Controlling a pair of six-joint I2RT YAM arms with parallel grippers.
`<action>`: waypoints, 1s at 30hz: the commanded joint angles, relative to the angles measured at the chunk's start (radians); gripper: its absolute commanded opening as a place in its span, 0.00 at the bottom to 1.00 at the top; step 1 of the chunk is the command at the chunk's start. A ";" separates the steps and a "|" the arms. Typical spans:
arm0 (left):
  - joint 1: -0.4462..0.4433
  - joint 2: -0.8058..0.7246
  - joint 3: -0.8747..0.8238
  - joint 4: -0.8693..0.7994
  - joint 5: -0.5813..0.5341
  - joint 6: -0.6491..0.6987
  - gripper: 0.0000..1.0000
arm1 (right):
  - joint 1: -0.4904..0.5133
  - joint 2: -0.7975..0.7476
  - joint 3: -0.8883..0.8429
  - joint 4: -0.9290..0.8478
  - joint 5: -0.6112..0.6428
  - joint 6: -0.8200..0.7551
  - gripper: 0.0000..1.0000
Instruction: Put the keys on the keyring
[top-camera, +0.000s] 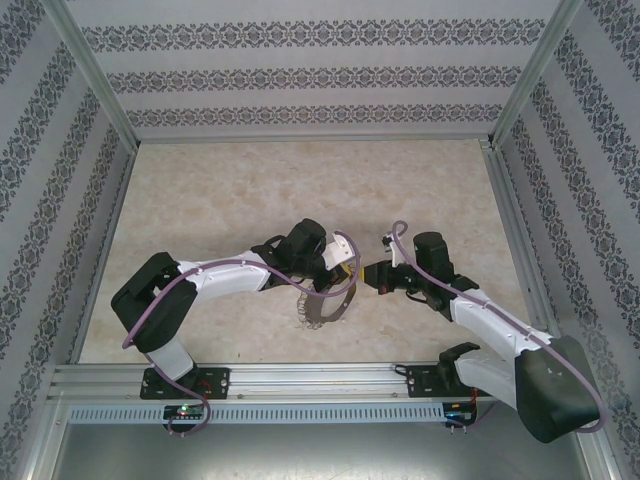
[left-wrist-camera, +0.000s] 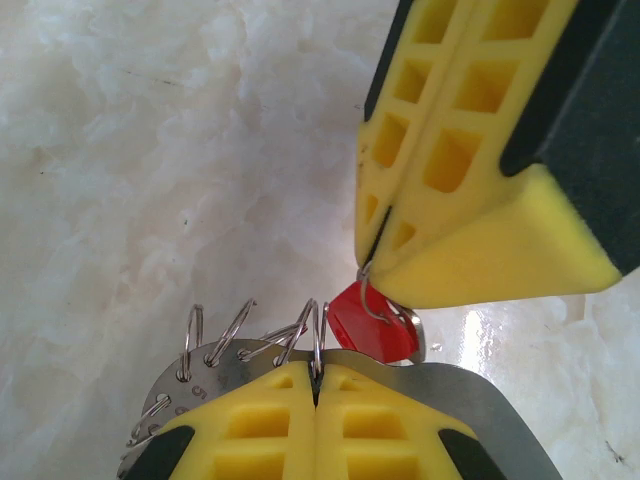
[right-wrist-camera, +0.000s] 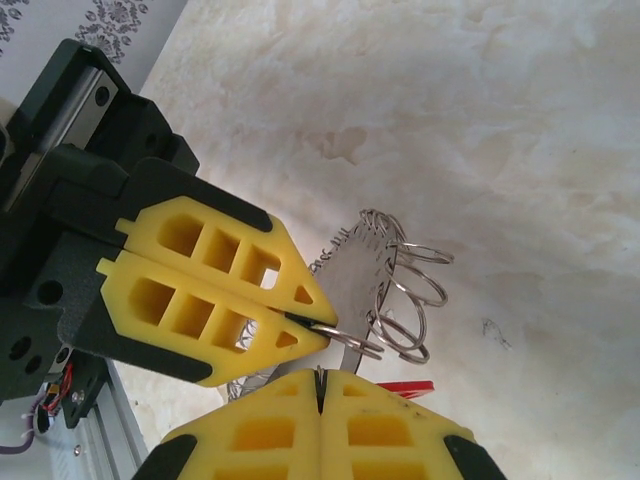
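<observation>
Looking from above, I see the left claw (top-camera: 345, 273) and the right claw (top-camera: 373, 277) tip to tip over the middle of the counter (top-camera: 250, 190), almost touching. The ring (top-camera: 322, 308) hangs tilted under the left claw.

At the left wrist, the left claw (left-wrist-camera: 315, 390) is fully closed on one of the small loops that stand up on the grey edge of the ring (left-wrist-camera: 215, 368). The right claw (left-wrist-camera: 373, 262) comes from the upper right, also closed, and a thin wire (left-wrist-camera: 372, 298) comes out of its seam. The red key (left-wrist-camera: 362, 325) sits just under these tips, against the ring, with the wire curved across it. I cannot tell if the wire belongs to the key or to the ring.

At the right wrist, the right claw (right-wrist-camera: 320, 385) is pressed shut. The left claw (right-wrist-camera: 308, 322) holds the ring (right-wrist-camera: 352, 275) from the left, closed on one of its small loops. A red sliver of the key (right-wrist-camera: 408, 386) shows just beside the right claw.
</observation>
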 joint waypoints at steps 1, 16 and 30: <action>-0.012 -0.004 0.032 0.032 0.023 0.013 0.00 | 0.010 0.024 0.035 0.028 -0.020 -0.040 0.00; -0.014 -0.005 0.035 0.031 0.028 0.016 0.00 | 0.009 0.082 0.057 0.038 0.009 -0.045 0.00; -0.014 -0.006 0.035 0.032 0.042 0.011 0.00 | -0.020 0.133 0.070 0.049 0.074 -0.032 0.00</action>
